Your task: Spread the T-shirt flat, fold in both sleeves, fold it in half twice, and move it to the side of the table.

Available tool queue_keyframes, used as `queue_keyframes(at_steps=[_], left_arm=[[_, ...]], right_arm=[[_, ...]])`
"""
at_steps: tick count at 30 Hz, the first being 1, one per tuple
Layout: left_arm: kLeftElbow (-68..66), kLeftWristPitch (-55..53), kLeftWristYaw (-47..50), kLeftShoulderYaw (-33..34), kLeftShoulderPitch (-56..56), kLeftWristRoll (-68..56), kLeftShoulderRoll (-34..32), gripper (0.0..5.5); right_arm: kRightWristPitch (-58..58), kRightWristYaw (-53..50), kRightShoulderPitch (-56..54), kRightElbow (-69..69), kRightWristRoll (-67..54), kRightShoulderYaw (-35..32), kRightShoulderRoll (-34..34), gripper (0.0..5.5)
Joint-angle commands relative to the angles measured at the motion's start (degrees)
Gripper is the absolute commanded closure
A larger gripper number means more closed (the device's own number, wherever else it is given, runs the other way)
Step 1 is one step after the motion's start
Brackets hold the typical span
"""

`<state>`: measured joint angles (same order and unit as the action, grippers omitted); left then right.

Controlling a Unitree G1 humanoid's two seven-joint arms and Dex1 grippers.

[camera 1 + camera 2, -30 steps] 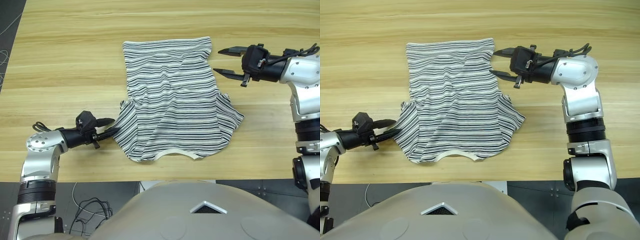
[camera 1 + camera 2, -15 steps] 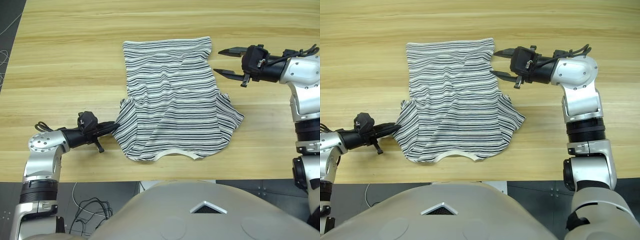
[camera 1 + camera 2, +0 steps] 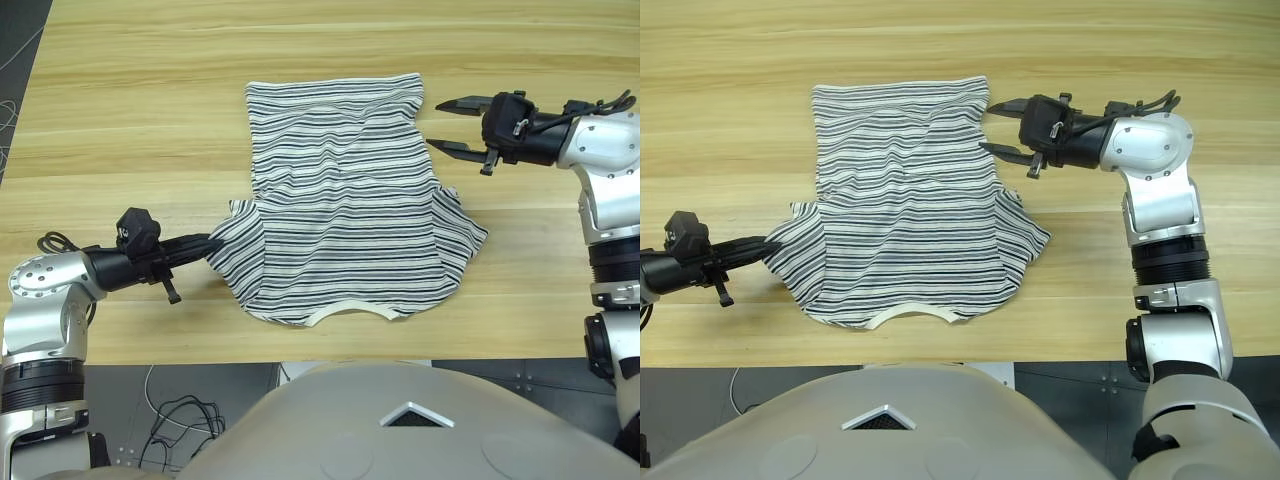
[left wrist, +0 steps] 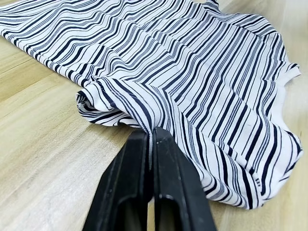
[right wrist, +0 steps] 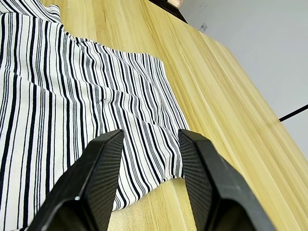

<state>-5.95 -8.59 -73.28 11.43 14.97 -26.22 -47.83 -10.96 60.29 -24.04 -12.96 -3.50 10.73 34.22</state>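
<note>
Left tool (image 3: 207,243) pinches sleeve (image 3: 235,235) of black-and-white striped fabric T-shirt (image 3: 345,200); right tool (image 3: 447,124) spread, just beside it. Risk: sleeve slips free, or whole T-shirt drags across wooden worktop (image 3: 140,90).

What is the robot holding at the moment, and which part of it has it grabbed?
The left gripper has its jaws shut on the striped T-shirt, pinching the edge of one sleeve. The right gripper is open beside the T-shirt and holds nothing.
</note>
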Motion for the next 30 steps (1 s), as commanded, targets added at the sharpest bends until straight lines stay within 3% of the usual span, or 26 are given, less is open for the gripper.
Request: queue_keyframes(at_steps=[1, 11, 30], left_arm=[[3.6, -2.3, 0.0, -0.1, -0.6, -0.8, -0.4, 5.37], [17.8, -13.5, 3.8, -4.8, -2.0, -7.0, 3.7, 5.37], [8.4, -11.5, 10.6, -18.8, -9.6, 5.4, 12.3, 5.37]], right_arm=[[-0.1, -0.4, -0.4, 0.0, 0.8, 0.3, 0.1, 3.41], [-0.5, -1.0, 0.4, 0.1, 1.2, 1.7, -1.0, 3.41], [-1.1, -1.6, 2.1, 0.1, 1.5, 2.1, -2.1, 3.41]])
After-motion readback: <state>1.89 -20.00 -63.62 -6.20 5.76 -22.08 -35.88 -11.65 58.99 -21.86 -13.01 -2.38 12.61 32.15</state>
